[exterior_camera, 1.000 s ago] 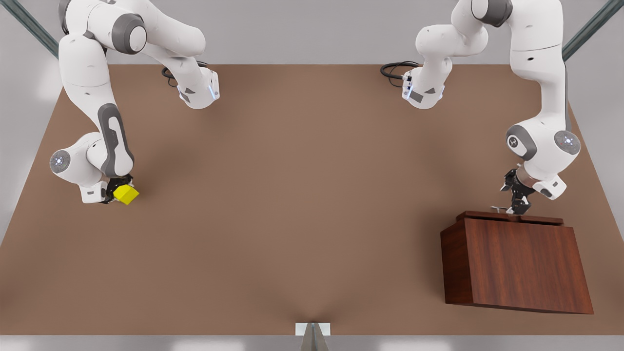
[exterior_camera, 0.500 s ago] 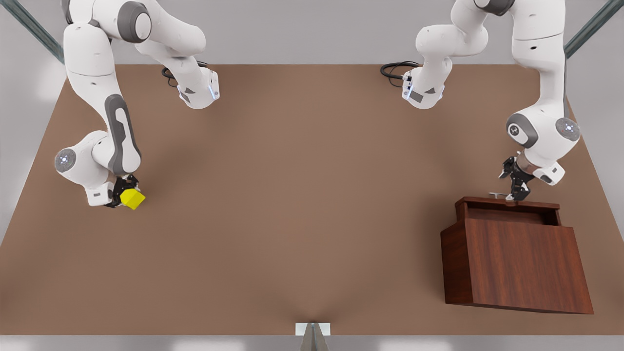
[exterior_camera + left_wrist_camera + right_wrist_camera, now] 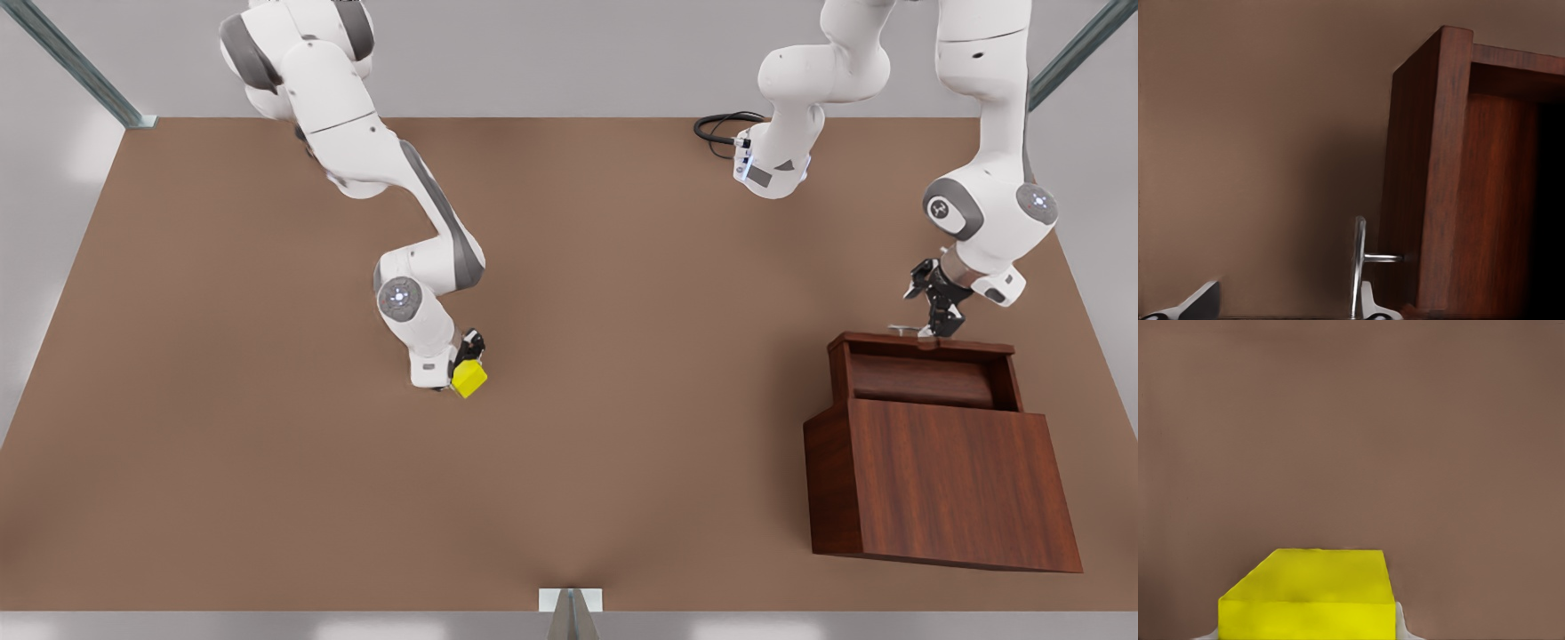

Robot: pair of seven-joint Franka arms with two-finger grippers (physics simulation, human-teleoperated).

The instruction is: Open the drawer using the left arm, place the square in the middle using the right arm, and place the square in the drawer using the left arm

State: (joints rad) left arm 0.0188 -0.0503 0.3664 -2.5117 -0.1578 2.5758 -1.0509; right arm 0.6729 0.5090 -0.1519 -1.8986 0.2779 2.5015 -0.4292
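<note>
The square (image 3: 468, 378), a small yellow cube, hangs tilted in my right gripper (image 3: 462, 369), which is shut on it just left of the middle (image 3: 569, 356) of the brown tabletop. In the right wrist view the square (image 3: 1308, 593) sits between the fingertips (image 3: 1401, 623) over bare table. The drawer (image 3: 920, 378) of the reddish-brown cabinet (image 3: 942, 484) stands pulled out toward the back at the front view's right. My left gripper (image 3: 929, 331) is at its silver bar handle (image 3: 905, 330). In the left wrist view the handle (image 3: 1358, 267) lies against one finger (image 3: 1368, 303), with the jaws spread wide.
Both arm bases stand at the table's back edge, with a black cable (image 3: 720, 129) beside the one on the right. A small pale bracket (image 3: 570, 600) sits at the front edge. Bare tabletop runs between the square and the cabinet.
My right arm has carried the square from the table's left side toward the centre. The left gripper has moved toward the back, and the drawer has slid farther out with it.
</note>
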